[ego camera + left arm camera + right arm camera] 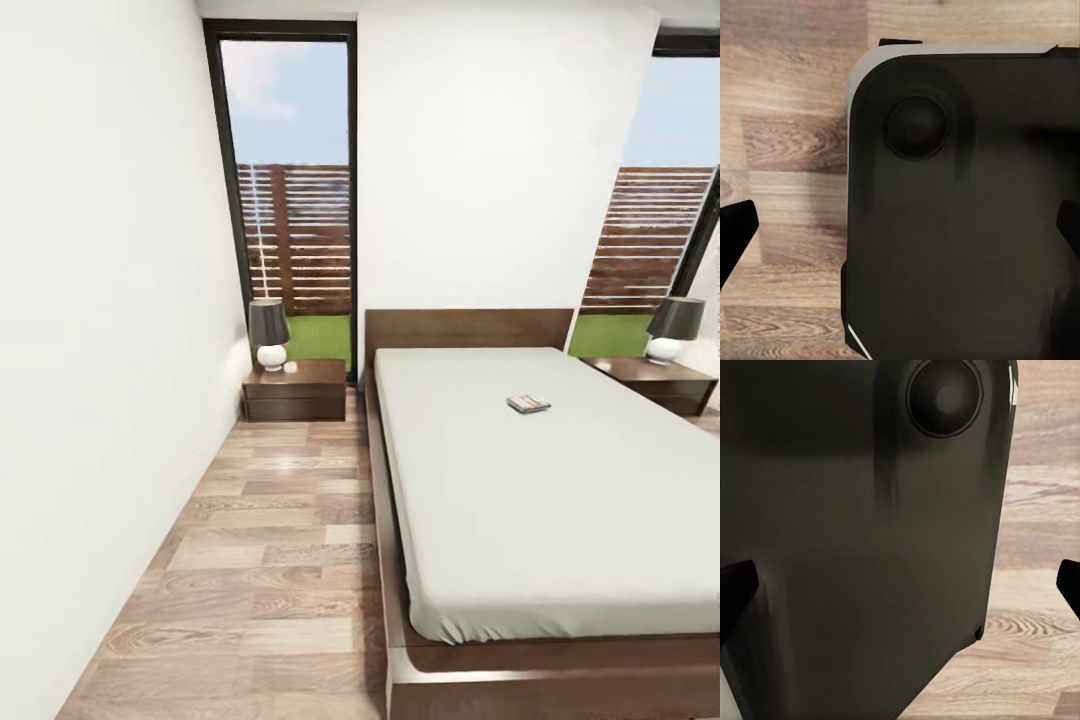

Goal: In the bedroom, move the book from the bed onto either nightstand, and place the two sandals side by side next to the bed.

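Book point(528, 403) lies mid-mattress on the bed point(560, 480); I should approach along the plank floor point(270, 560) beside it, both my grippers spread, holding nothing.

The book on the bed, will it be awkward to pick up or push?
The small thin pale-covered paperback lies flat on the off-white mattress, so it probably offers little edge to grip. It looks light and would likely slide, not roll.

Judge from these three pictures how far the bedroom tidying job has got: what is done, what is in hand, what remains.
Done: nothing yet. The book still lies on the bed, towards the headboard, apart from both nightstands. In hand: the robot looks along the bed's side; the wrist views show wood floor and its dark base. Left: carrying the book to the left nightstand or the right nightstand, then finding and pairing the sandals.
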You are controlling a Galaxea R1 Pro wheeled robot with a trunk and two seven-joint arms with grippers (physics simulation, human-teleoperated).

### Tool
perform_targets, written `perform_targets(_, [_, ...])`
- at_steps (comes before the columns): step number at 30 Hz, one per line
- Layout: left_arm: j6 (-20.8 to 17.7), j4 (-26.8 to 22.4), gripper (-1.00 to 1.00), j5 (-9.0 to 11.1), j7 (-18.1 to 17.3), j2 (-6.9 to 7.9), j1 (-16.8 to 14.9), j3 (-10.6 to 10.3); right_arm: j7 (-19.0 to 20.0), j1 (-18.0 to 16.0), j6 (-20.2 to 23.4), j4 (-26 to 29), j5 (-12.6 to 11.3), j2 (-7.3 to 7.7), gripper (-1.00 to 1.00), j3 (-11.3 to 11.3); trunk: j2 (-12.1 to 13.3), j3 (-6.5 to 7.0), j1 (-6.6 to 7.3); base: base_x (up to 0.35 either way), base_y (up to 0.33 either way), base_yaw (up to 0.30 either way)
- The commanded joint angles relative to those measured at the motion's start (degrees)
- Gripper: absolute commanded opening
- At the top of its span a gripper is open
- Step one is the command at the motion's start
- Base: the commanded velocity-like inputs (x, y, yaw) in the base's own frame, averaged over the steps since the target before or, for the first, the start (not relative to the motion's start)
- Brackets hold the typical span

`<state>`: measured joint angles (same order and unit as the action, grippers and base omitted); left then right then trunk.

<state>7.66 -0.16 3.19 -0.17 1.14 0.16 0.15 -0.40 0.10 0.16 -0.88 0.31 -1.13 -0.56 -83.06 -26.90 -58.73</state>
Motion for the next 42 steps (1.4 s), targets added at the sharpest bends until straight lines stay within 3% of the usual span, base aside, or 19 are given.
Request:
perform_targets(1, [0.2, 0.0, 1.0, 0.3, 0.0, 0.0, 0.0, 0.0, 0.0, 0.0, 0.0, 0.0, 0.0, -0.01, 1.0, -0.1, 0.0, -0.03, 0.0, 0.0, 0.0, -0.084])
perform_targets(42, [0.2, 0.0, 1.0, 0.3, 0.0, 0.0, 0.0, 0.0, 0.6, 0.0, 0.1, 0.2, 0.0, 0.39, 1.0, 0.1, 0.0, -0.03, 0.0, 0.0, 0.0, -0.016])
